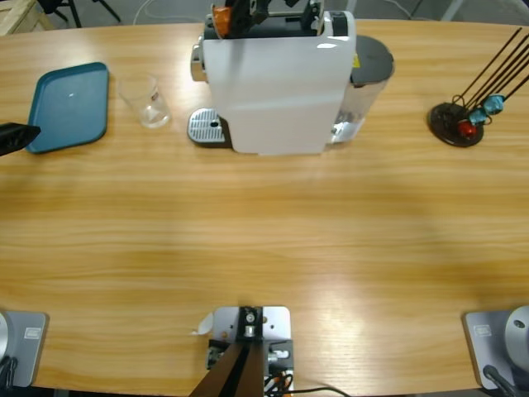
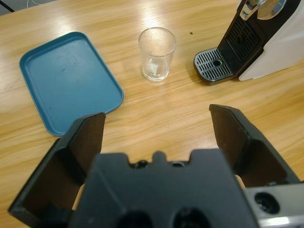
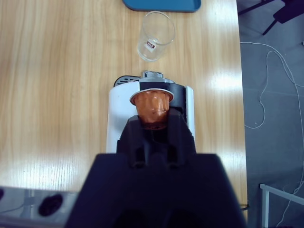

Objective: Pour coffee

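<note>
A white coffee machine [image 1: 273, 91] stands at the table's far middle, its drip grate [image 1: 207, 128] on the left side. Left of the grate stands an empty clear glass [image 1: 149, 103], upright on the wood. My right gripper [image 3: 152, 121] hovers over the machine's top, shut on an orange coffee capsule [image 3: 152, 107]; in the high view the capsule [image 1: 221, 15] shows at the machine's far left corner. My left gripper [image 2: 156, 118] is open and holds nothing, short of the glass [image 2: 156, 52]; only its black tip [image 1: 15, 137] shows at the high view's left edge.
A teal tray [image 1: 70, 107] lies left of the glass, near my left gripper. A black capsule stand [image 1: 459, 124] with thin rods and a few capsules sits at the far right. Bare wood stretches across the near half of the table.
</note>
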Available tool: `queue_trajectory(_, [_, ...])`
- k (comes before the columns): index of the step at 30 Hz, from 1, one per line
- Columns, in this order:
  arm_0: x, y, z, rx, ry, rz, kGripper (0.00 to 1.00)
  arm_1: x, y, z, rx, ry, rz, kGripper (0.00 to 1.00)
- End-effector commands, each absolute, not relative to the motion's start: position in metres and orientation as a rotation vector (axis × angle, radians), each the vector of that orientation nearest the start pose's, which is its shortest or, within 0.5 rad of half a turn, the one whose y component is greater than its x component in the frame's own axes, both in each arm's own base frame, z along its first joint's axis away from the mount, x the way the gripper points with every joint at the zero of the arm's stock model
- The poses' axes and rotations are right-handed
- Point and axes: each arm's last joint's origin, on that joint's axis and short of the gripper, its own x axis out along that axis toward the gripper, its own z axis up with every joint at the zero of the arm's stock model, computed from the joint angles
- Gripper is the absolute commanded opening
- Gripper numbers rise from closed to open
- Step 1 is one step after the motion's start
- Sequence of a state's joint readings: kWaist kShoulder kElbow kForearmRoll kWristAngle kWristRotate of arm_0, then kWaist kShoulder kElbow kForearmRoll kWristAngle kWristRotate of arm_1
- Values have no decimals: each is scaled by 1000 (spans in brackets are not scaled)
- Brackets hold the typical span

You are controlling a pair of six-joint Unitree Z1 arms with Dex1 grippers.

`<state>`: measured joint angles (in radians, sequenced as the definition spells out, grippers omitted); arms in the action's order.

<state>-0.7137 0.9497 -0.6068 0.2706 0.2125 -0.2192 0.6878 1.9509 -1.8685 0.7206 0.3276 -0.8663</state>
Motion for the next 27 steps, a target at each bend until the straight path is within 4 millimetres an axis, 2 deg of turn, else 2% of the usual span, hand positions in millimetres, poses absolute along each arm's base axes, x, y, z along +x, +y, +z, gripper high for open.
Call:
queue_trajectory(1, [97, -71, 287, 87, 646, -402, 941, 348, 291, 354, -921, 434, 1236, 0])
queue_trajectory(11, [97, -71, 287, 87, 647, -402, 941, 352, 291, 352, -923, 448, 1216, 0])
queue_trajectory(12, [98, -71, 287, 87, 647, -402, 941, 352, 291, 352, -920, 451, 1218, 98])
queue_trajectory(13, [98, -71, 287, 87, 647, -402, 941, 352, 291, 352, -915, 455, 1218, 281])
queue_trajectory(14, [98, -71, 287, 87, 647, -402, 941, 352, 291, 352, -912, 458, 1219, 383])
queue_trajectory(16, [98, -71, 287, 87, 647, -402, 941, 352, 291, 352, -910, 459, 1221, 490])
queue_trajectory(20, [98, -71, 287, 87, 648, -402, 941, 351, 291, 353, -902, 463, 1220, 562])
queue_trajectory(24, [98, -71, 287, 88, 648, -402, 941, 350, 289, 356, -901, 459, 1217, 568])
queue_trajectory(27, [98, -71, 287, 88, 648, -402, 942, 345, 286, 368, -887, 440, 1199, 568])
